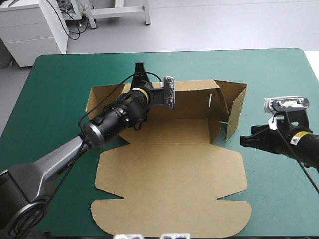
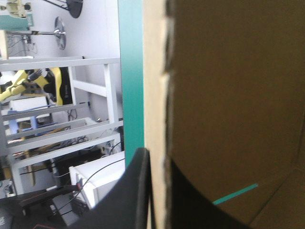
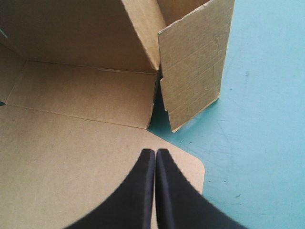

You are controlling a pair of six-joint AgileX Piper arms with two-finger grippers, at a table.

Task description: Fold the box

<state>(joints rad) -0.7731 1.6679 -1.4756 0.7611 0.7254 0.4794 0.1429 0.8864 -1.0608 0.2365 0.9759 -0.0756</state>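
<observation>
The brown box [image 1: 169, 164] lies mid-table with its lid flat toward the front edge. Its far wall [image 1: 192, 102] and right side wall [image 1: 234, 107] stand raised, the side flap angled outward. My left gripper [image 1: 140, 67] reaches over the far wall's left part. In the left wrist view it [image 2: 156, 157] is shut on the board's top edge [image 2: 155, 71], one black finger on each face. My right gripper [image 1: 243, 140] hovers shut and holding nothing just right of the box. In the right wrist view it [image 3: 155, 151] is above a rounded lid corner [image 3: 188, 167], with the standing flap [image 3: 195, 67] ahead.
Teal-green cover [image 1: 279, 79] shows around the box, widest to the left and right. The box's left side flap [image 1: 102, 97] stands raised beside my left arm. The lid's front flap [image 1: 169, 216] reaches close to the table's front edge.
</observation>
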